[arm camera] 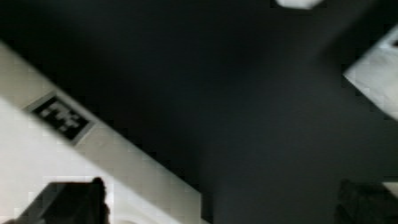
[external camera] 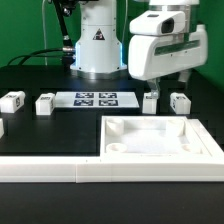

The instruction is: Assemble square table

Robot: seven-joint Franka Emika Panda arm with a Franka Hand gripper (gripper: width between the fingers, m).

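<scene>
The square table (external camera: 160, 138) lies flat on the black bench (external camera: 50, 135), on the near side of the scene and toward the exterior view's right, with its raised rim and corner sockets turned upward. Just in front of it you see the long white border rail (external camera: 50, 168), which runs along the near edge of the bench. Farther back stand four small tagged blocks: the first leg (external camera: 12, 100) at the far left, the second leg (external camera: 45, 103) near it, and the third leg (external camera: 150, 102) and the fourth leg (external camera: 180, 101) just behind the far rim of the slab. The marker board (external camera: 95, 98) lies between the second and the third. The arm (external camera: 165, 45) hangs above the two right legs, and its jaws are spread wide and pinch nothing. In the wrist view the dark fingertips (arm camera: 80, 200) stand well apart with bench and part of a white surface between them, and that surface (arm camera: 36, 160) carries a black-and-white tag (arm camera: 63, 115). You cannot tell for sure which part this is.
</scene>
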